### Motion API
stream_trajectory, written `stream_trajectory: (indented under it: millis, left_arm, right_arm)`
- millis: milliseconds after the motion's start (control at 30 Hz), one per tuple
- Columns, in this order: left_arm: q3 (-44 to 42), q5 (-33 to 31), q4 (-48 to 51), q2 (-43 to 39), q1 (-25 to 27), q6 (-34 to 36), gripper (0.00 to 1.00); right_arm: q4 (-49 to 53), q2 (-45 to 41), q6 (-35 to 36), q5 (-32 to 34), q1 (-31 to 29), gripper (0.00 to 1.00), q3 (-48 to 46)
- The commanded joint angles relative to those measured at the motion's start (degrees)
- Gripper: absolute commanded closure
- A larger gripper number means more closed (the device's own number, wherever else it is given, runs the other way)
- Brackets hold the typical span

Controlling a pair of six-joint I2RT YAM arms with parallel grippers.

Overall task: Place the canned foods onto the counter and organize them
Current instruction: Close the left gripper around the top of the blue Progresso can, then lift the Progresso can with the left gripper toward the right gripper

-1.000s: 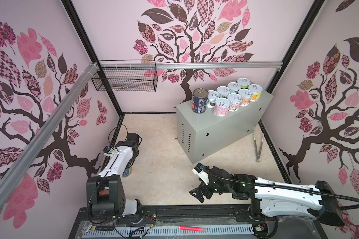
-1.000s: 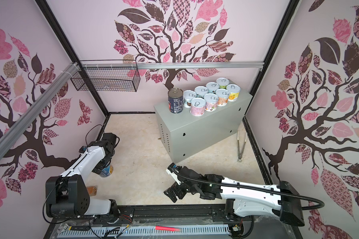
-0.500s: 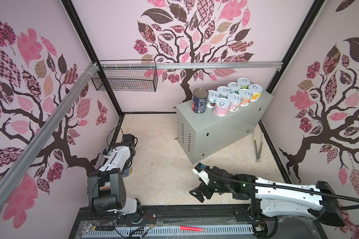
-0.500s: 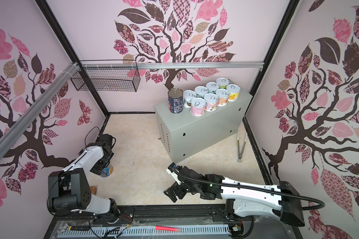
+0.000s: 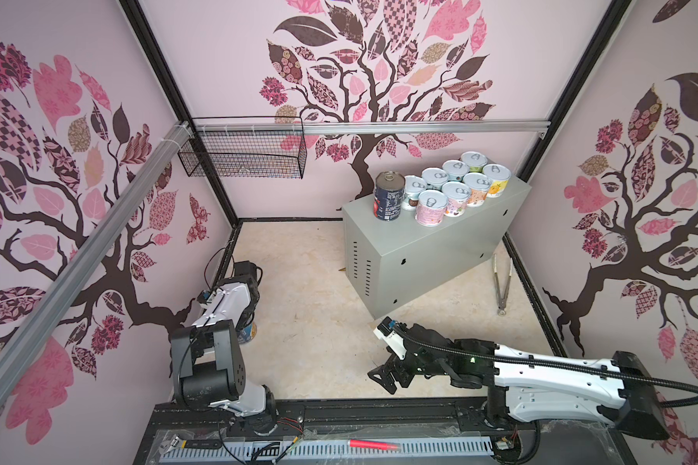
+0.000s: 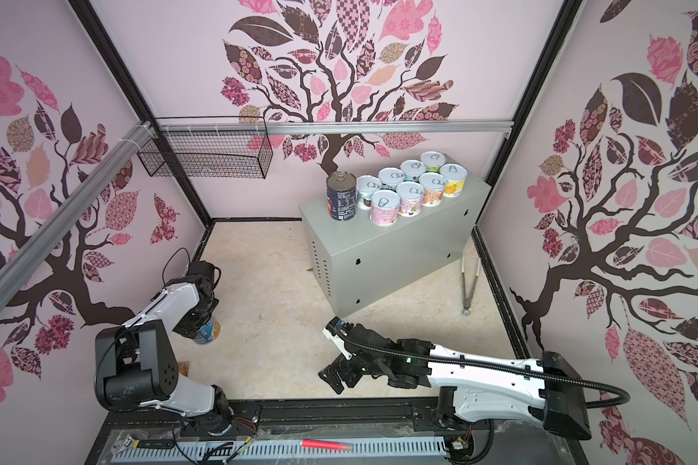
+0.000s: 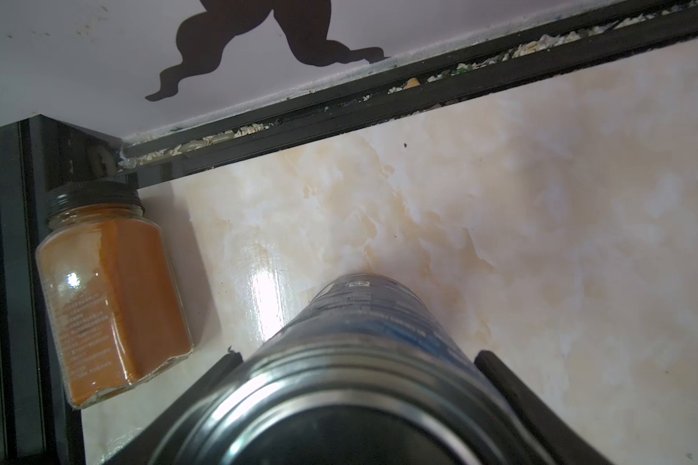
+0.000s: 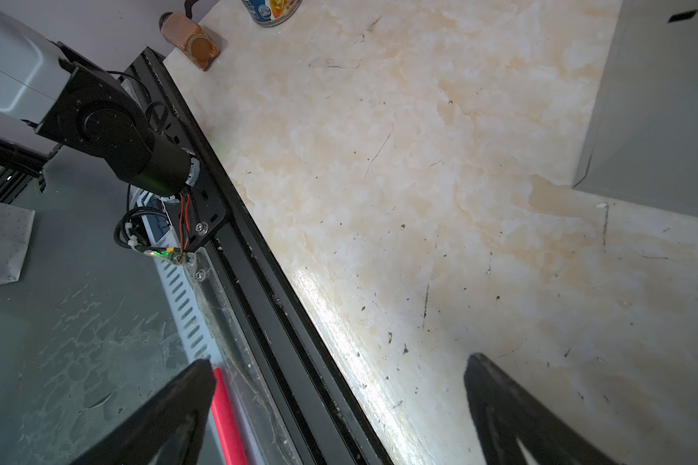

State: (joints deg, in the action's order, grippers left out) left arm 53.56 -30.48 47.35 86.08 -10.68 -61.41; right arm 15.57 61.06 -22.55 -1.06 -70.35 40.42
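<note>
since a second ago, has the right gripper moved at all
No. The right gripper sits just where it was, short of the near bottom corner of the grey box, jaws open.

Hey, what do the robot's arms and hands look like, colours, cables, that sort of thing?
Both arms are white shells joined by black joints. The right arm carries a black ribbed cable hose and a small green light. A thin black cable loops by the left arm. The left hand and right hand are black, with tapered fingers.
</note>
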Motion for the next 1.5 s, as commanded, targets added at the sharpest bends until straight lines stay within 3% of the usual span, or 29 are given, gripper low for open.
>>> stream_trajectory:
  millis: [0, 133, 300, 467, 733, 1000, 1100, 1467]
  left_arm:
    - [-1.5, 1.2, -1.5, 0.9, -0.4, 1.3, 0.24]
    - [-1.9, 1.6, -1.7, 0.3, -0.4, 2.8, 0.49]
    - [-2.3, 1.1, -1.4, -2.2, 0.9, 6.6, 0.59]
    - [0.1, 0.5, 0.8, -5.2, 6.4, 11.5, 0.60]
    - [6.5, 6.4, 6.1, -11.7, 14.8, 23.7, 0.62]
    - [13.2, 21.3, 13.2, -17.9, 19.4, 35.7, 0.67]
    - [14.2, 23.5, 13.2, -21.1, 22.7, 37.4, 0.67]
    - [31.1, 31.5, 23.1, -16.8, 37.7, 44.1, 0.67]
  right_arm:
    - [0.0, 0.8, -0.1, 0.7, 0.3, 0.00, -0.2]
    - [-0.4, 0.5, -0.3, 0.6, 0.3, 0.00, -0.7]
    - [-0.4, -0.7, -0.3, 1.0, 0.3, 0.00, -0.9]
    - [-0.4, -2.9, 0.6, 1.1, 0.4, 0.00, -1.3]
    - [-5.6, -10.7, 3.8, 1.0, 0.4, 0.00, -7.2]
    - [-13.2, -14.5, 5.7, -1.4, 0.4, 0.00, -12.5]
    - [-17.0, -15.6, 5.6, -1.6, 0.4, 0.00, -14.8]
    - [-25.0, -13.2, 10.0, -1.3, 0.4, 0.00, -13.7]
